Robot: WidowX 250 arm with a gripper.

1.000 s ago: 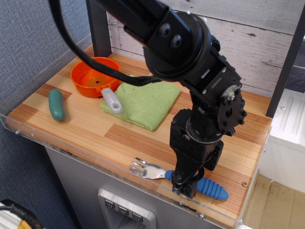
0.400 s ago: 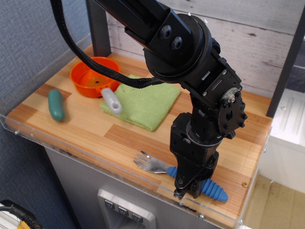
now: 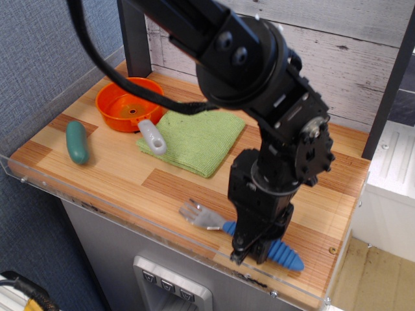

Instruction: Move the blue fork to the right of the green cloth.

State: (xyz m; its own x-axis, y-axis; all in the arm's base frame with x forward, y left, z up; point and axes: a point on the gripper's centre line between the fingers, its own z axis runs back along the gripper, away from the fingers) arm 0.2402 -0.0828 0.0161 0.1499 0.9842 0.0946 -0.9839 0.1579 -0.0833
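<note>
The blue fork (image 3: 285, 254) lies near the front right edge of the wooden table, with its silver tines (image 3: 195, 214) pointing left and its ribbed blue handle to the right. My gripper (image 3: 248, 251) comes down from above and is shut on the fork's handle near its neck, hiding that part. The tines look blurred and slightly raised. The green cloth (image 3: 194, 139) lies flat at the back middle of the table, well behind and to the left of the fork.
An orange pan (image 3: 123, 103) with a short grey handle (image 3: 152, 137) sits at the back left, touching the cloth. A teal pickle-like piece (image 3: 77, 142) lies at the left. A clear plastic rim (image 3: 130, 217) runs along the front edge. A plank wall stands behind.
The gripper has closed on the fork's handle. The fork has shifted a little up and away from the front edge, its tines rising and moving right.
</note>
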